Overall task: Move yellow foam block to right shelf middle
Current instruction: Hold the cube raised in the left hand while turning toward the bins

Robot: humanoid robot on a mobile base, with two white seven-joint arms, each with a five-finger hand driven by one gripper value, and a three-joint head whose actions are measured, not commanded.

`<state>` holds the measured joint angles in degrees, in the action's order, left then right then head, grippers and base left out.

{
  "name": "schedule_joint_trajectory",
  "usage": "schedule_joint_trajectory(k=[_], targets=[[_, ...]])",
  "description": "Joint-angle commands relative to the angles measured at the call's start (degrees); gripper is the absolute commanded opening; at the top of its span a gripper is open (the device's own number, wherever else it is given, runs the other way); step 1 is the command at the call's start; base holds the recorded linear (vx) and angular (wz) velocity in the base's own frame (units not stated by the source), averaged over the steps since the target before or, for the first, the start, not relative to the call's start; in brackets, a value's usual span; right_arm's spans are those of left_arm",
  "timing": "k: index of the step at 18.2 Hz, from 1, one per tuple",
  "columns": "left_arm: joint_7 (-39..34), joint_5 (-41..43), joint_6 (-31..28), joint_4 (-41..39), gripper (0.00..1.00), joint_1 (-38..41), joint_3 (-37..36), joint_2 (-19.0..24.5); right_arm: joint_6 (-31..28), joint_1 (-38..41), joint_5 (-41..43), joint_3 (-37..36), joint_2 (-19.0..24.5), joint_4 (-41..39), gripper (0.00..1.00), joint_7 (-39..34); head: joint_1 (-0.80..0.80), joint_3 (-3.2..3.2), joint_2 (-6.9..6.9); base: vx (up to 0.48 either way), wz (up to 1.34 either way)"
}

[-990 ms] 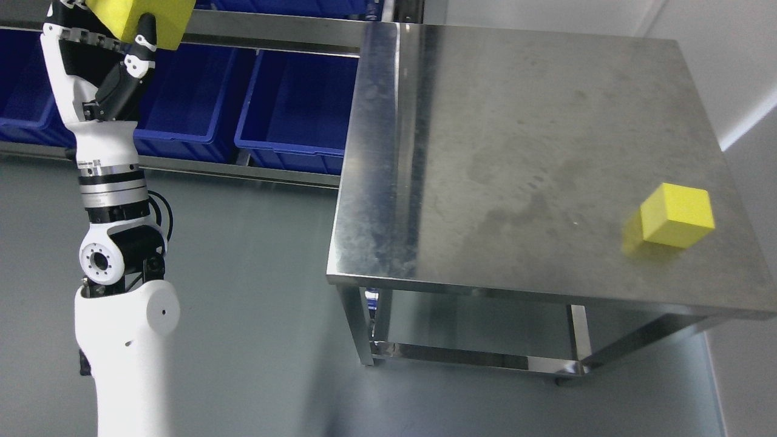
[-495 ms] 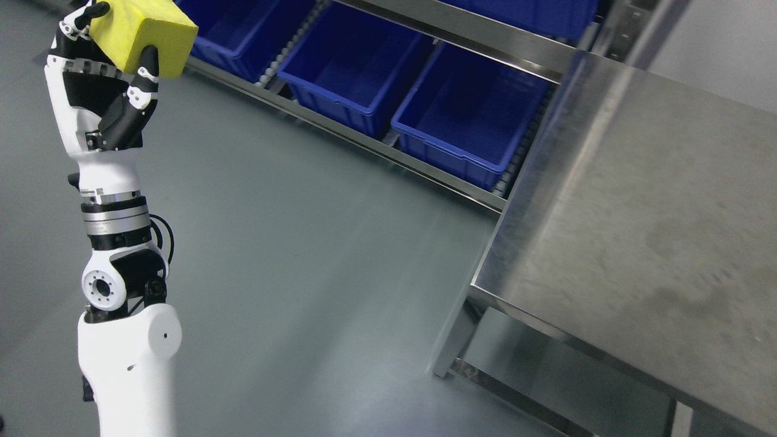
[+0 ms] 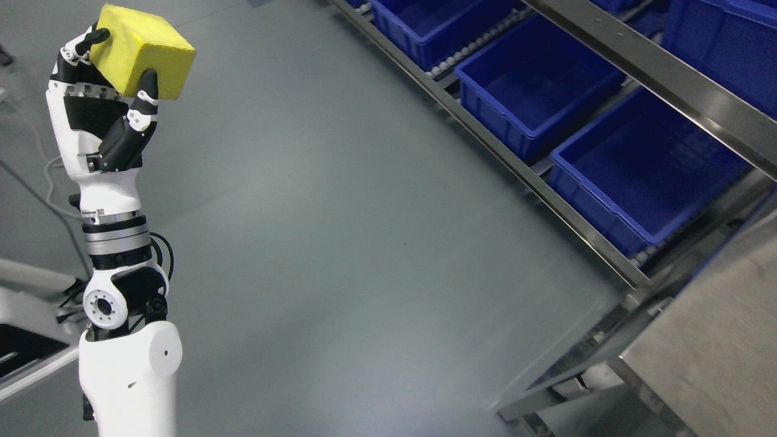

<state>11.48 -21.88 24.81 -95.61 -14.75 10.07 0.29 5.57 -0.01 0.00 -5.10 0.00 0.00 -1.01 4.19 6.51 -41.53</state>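
Camera swing accounts for the change since the earlier frames: the whole view has turned left, so the counter [image 3: 710, 358] that filled the right side now shows only as a steel corner at the lower right, and the second yellow cube on it is out of view. The left hand [image 3: 103, 109] keeps the same pose on its upright arm, clamped on the block [image 3: 145, 51], thumb pressed to the near face and fingers [image 3: 85, 44] curled over the far side.

Right of the block, well apart across open grey floor [image 3: 340, 230], a steel shelf [image 3: 546, 188] runs diagonally with blue bins [image 3: 534, 91] sitting in a row on rollers; a steel rail crosses above them. Nothing lies on the floor between the block and the shelf. Left of the arm, a grey cable trails on the floor and part of a white frame shows at the edge.

The block is a bright yellow foam cube, held tilted, one corner pointing right, faces slightly textured.
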Motion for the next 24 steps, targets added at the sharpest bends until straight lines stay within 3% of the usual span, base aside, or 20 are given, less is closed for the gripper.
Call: schedule_joint_trajectory(k=[1, 11, 24], targets=[[0.0, 0.0, 0.0, -0.7, 0.30, 0.8, 0.0, 0.7, 0.0, -0.1, 0.0, 0.0, -1.0, -1.0, 1.00, 0.0, 0.00, 0.00, 0.00, 0.033, 0.78], [0.0, 0.0, 0.3, -0.5, 0.30, 1.1, -0.7, 0.7, 0.0, -0.1, 0.0, 0.0, -1.0, -1.0, 1.00, 0.0, 0.00, 0.00, 0.00, 0.062, 0.52], [0.0, 0.0, 0.8, -0.4, 0.30, 1.8, -1.9, 0.7, 0.0, -0.1, 0.0, 0.0, -1.0, -1.0, 1.00, 0.0, 0.00, 0.00, 0.00, 0.177, 0.13]])
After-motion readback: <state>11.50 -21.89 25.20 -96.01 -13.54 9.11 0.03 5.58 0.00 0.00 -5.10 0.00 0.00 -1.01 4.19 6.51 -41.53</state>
